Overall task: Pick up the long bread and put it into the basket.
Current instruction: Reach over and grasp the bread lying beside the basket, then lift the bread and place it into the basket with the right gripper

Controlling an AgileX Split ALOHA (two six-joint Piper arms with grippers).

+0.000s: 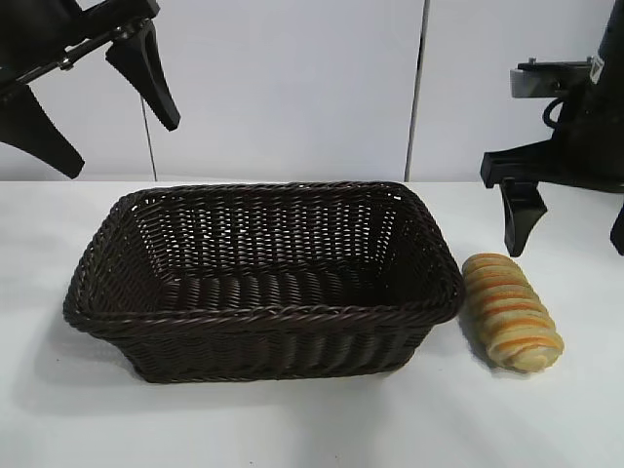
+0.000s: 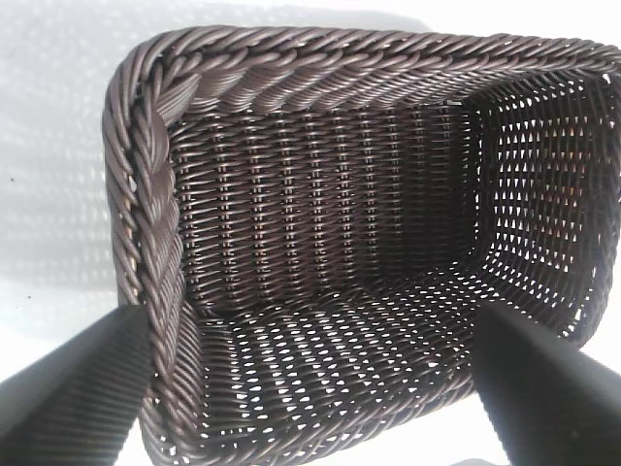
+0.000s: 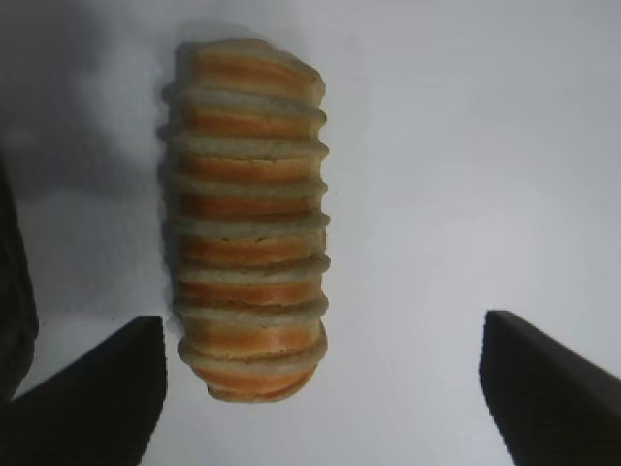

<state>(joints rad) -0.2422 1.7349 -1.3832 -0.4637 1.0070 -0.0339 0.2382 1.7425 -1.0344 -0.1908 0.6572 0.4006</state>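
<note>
The long bread [image 1: 511, 312], a ridged loaf striped orange-brown and cream, lies on the white table just right of the basket [image 1: 263, 314], a large dark brown wicker one with nothing in it. My right gripper [image 1: 567, 249] hangs open a little above and behind the bread. In the right wrist view the bread [image 3: 250, 223] lies ahead of the open right gripper [image 3: 325, 388], its near end close to one finger [image 3: 97, 398] and touching neither. My left gripper [image 1: 122, 149] is open, raised above the basket's left end. The left wrist view looks down between the left gripper [image 2: 310, 388] fingers into the basket [image 2: 146, 175].
The white table [image 1: 292, 429] runs bare in front of the basket and around the bread. A pale wall [image 1: 292, 88] stands behind the table.
</note>
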